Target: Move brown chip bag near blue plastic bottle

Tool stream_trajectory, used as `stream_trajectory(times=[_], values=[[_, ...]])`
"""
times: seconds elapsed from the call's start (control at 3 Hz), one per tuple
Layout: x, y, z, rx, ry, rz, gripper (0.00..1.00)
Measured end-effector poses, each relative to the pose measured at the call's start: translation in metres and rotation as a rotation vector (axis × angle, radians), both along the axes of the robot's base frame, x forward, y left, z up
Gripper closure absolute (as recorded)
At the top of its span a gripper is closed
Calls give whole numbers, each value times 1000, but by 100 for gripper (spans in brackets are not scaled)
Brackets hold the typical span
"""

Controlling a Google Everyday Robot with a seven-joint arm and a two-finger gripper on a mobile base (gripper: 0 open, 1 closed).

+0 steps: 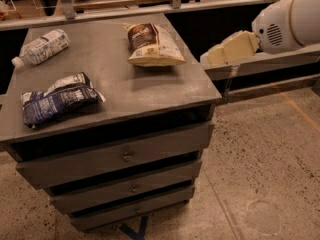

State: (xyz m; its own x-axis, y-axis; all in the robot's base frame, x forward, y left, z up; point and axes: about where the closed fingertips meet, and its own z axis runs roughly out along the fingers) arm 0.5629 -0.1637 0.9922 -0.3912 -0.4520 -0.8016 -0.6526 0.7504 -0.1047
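1. Jaws hang off the right side of the worktop (120,81), well above the height of its top. They sit at the end of a white rounded arm (292,19) that comes in from the upper right corner. They are cream-coloured and point left toward the middle of the worktop's right side, close to its edge but not over it.
2. Whether the jaws are spread or pressed together I cannot tell. Nothing shows in them, and they touch none of the things on the worktop.
3. The brown chip bag (152,45) lies flat toward the rear of the worktop, right of the middle. Its dark brown panel is toward the back and its tan part toward the front. It is the nearest thing to the jaws, but apart from them.
4. The plastic bottle (41,46) lies on its side at the rear left corner, with its white cap toward the left edge. It is well apart from the brown chip bag, with bare worktop between them.
5. A dark blue and white bag (59,98) lies crumpled at the front left, in front of the plastic bottle and not touching it.
6. The worktop is the grey top of a chest with three drawers (125,156), each with a small knob in the middle. The chest stands on a speckled floor (260,159).
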Motion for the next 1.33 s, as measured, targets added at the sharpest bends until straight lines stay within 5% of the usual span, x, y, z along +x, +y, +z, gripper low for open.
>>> stream_trajectory(times=[0.33,1.0,1.33], values=[[30,21,13,89,-53,-80,0],[34,24,10,91,-56,-122,0],[54,43,-1,131,-68,-159,0]])
